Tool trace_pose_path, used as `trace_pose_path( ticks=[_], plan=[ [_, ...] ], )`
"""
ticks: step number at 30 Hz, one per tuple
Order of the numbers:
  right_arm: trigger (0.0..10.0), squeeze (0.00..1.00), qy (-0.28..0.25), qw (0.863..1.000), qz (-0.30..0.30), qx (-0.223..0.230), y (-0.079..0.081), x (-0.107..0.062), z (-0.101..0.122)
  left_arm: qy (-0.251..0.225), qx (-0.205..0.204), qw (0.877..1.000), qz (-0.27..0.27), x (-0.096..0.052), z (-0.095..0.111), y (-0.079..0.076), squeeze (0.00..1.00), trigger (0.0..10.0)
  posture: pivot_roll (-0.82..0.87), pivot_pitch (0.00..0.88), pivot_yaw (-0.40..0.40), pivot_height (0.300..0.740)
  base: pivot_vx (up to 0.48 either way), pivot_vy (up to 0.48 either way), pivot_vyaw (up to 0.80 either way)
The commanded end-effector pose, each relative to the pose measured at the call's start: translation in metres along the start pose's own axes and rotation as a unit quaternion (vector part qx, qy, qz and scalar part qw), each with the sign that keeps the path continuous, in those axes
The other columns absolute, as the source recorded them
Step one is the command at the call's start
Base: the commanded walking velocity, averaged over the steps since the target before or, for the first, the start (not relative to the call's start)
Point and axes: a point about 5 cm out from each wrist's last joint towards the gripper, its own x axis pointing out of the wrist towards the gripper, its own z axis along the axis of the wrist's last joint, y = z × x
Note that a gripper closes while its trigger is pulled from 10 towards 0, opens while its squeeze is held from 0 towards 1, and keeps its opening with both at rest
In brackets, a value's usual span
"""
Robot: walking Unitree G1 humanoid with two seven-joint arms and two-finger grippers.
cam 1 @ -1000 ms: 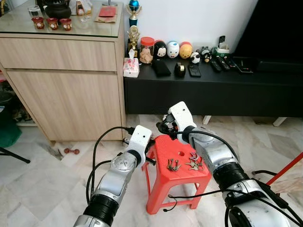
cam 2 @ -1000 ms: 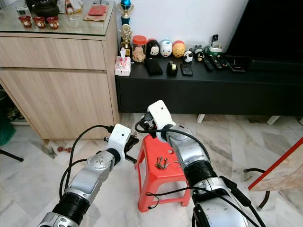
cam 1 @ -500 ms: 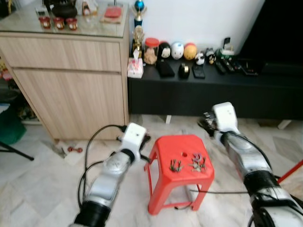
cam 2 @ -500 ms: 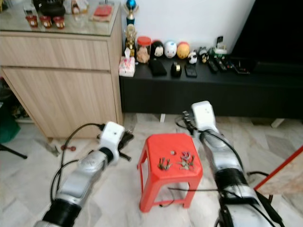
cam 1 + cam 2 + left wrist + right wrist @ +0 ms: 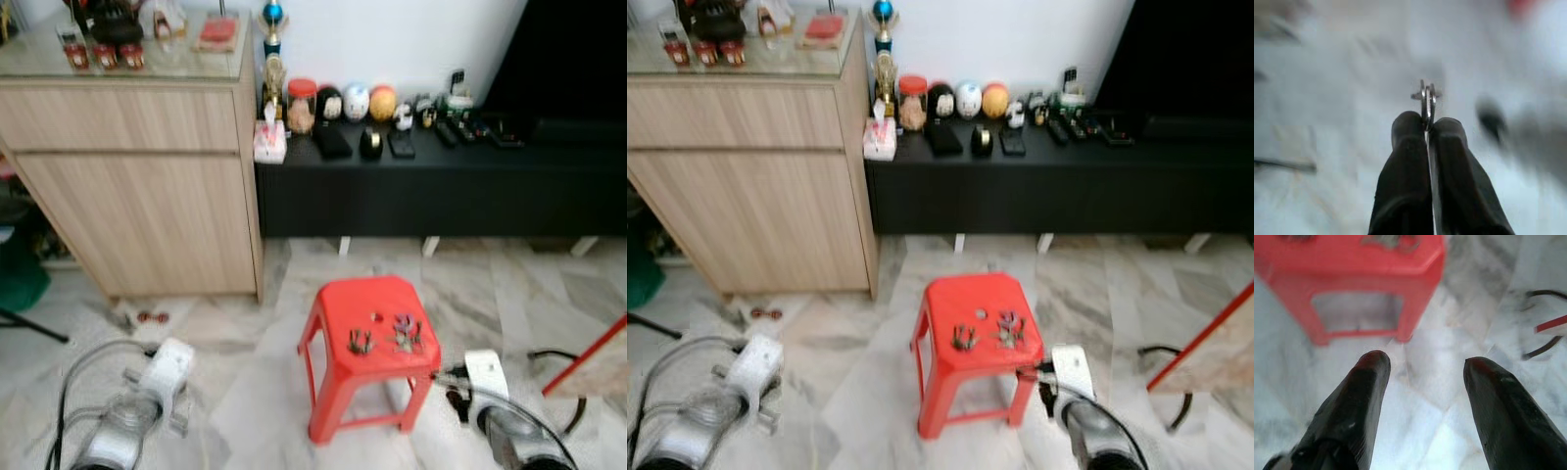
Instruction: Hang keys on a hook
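A red plastic stool (image 5: 338, 305) stands on the marble floor in front of me. Two small bunches of keys lie on its seat, one (image 5: 360, 341) beside the other (image 5: 406, 333). My left arm (image 5: 162, 377) hangs low to the stool's left. In the left wrist view, my left gripper (image 5: 1426, 125) is shut on a thin metal key ring (image 5: 1426, 95) that pokes out past the fingertips. My right arm (image 5: 482, 384) is low by the stool's right leg. My right gripper (image 5: 1422, 364) is open over the floor with nothing between its fingers, facing the stool (image 5: 1352, 264).
A wooden cabinet (image 5: 137, 186) stands at the back left. Beside it is a black low console (image 5: 441, 186) with figurines and remotes on top. A red-edged board with a bent black leg stands at the right. A small red object (image 5: 149, 316) lies by the cabinet's foot.
Both arms have dropped from stool height down to either side near the floor. The right arm swung from over the seat to the stool's right. The two key bunches stay on the seat.
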Motion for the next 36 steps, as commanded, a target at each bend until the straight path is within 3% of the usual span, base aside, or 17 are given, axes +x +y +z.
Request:
trace_pose_path(
  ticks=[1, 3, 4, 5, 9, 13, 16, 17, 20, 23, 31, 36],
  plan=[
    [10.0, 0.0, 0.033, 0.999, 0.012, -0.033, 0.006, -0.001, -0.024, 0.049, 0.039, 0.997, -0.055, 0.005, -0.027, -0.036, 0.0, 10.0, 0.05, 0.0, -0.081, 0.74, 0.0, 0.0, 0.0],
    [10.0, 0.0, 0.044, 0.997, 0.018, -0.066, 0.011, -0.002, -0.034, 0.07, 0.03, 0.994, -0.076, 0.006, -0.04, -0.055, 0.0, 10.0, 0.05, 0.0, -0.081, 0.74, 0.0, 0.0, 0.0],
    [10.0, 0.0, 0.044, 0.997, 0.018, -0.066, 0.011, -0.002, -0.034, 0.07, 0.03, 0.994, -0.076, 0.006, -0.04, -0.055, 0.0, 10.0, 0.05, 0.0, -0.081, 0.74, 0.0, 0.0, 0.0],
    [10.0, 0.0, 0.059, 0.996, 0.027, -0.063, 0.017, -0.004, -0.047, 0.098, -0.002, 0.991, -0.087, 0.005, -0.054, -0.07, 0.0, 10.0, 0.05, 0.0, -0.084, 0.74, 0.0, 0.0, 0.0],
    [10.0, 0.0, 0.102, 0.993, 0.034, -0.044, 0.022, -0.009, -0.073, 0.152, -0.064, 0.983, -0.086, 0.0, -0.08, -0.089, 0.0, 10.0, 0.04, 0.0, -0.086, 0.74, 0.0, 0.0, 0.0],
    [10.0, 0.0, 0.116, 0.992, 0.032, -0.034, 0.022, -0.011, -0.083, 0.159, -0.071, 0.982, -0.075, -0.001, -0.083, -0.086, 0.0, 10.0, 0.05, 0.0, -0.091, 0.74, 0.0, 0.0, 0.0],
    [10.0, 0.0, 0.117, 0.992, 0.029, -0.037, 0.021, -0.012, -0.085, 0.145, -0.128, 0.98, -0.041, 0.002, -0.077, -0.07, 0.0, 10.0, 0.06, 0.0, -0.099, 0.74, 0.0, 0.0, 0.0],
    [10.0, 0.0, 0.115, 0.992, 0.028, -0.036, 0.02, -0.011, -0.083, 0.14, -0.129, 0.981, -0.034, 0.002, -0.075, -0.067, 0.0, 10.0, 0.06, 0.0, -0.099, 0.74, 0.0, 0.0, 0.0],
    [10.0, 0.0, 0.113, 0.993, 0.028, -0.036, 0.019, -0.011, -0.081, 0.133, -0.132, 0.982, -0.025, 0.003, -0.073, -0.064, 0.0, 10.0, 0.05, 0.0, -0.102, 0.74, 0.0, 0.0, 0.0],
    [10.0, 0.0, 0.105, 0.994, 0.025, -0.028, 0.016, -0.01, -0.079, 0.116, -0.18, 0.977, -0.015, 0.005, -0.067, -0.063, 0.0, 10.0, 0.04, 0.0, -0.099, 0.74, 0.0, 0.0, 0.0],
    [10.0, 0.0, 0.101, 0.994, 0.031, -0.035, 0.018, -0.01, -0.078, 0.125, -0.184, 0.975, -0.015, 0.002, -0.08, -0.069, 0.0, 10.0, 0.03, 0.0, -0.079, 0.74, 0.0, 0.0, 0.0],
    [10.0, 0.0, 0.107, 0.993, 0.025, -0.031, 0.017, -0.011, -0.082, 0.133, -0.186, 0.973, -0.009, -0.001, -0.089, -0.07, 0.0, 10.0, 0.04, 0.0, -0.07, 0.74, 0.0, -0.399, 0.0]
  ],
)
